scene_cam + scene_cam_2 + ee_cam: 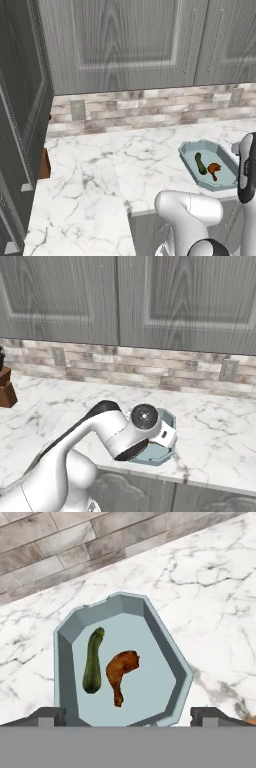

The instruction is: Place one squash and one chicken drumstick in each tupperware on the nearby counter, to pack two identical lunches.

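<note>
Pale blue-teal octagonal tupperware (165, 643) sits on the white marble desk (100, 165), near its front edge, with the tiled backsplash (150, 107) behind. Inside it: one small elongated green squash (93, 660), zucchini-like, and one reddish-brown chicken drumstick (121, 668). They lie side by side on the container floor, close but apart, squash on the left of the hand view, drumstick toward the middle. The same pair shows in the left base view, inside the teal container, squash (200, 163) beside drumstick (214, 170).

Progress, as I judge it: this lunch looks packed, one of each in it. The other half of the task is open as far as these frames go; the second container, round squash and bigger drumstick aren't visible, so I can't tell whether that lunch is done. An orange speck at the hand view's lower right edge is too small to name.

Counts visible now: tupperware one, squash one, drumstick one.

Pincer (128, 716) hovers over the near rim of the container, its fingertips (50, 716) spread wide apart at the bottom corners of the hand view, nothing between them, nothing held. In the right base view the arm's wrist covers most of the tupperware (167, 418).

Elsewhere: a brown wooden object (7, 391) stands on the desk far to the left, grey cabinets (125, 296) above, and outlets (78, 109) in the backsplash.
</note>
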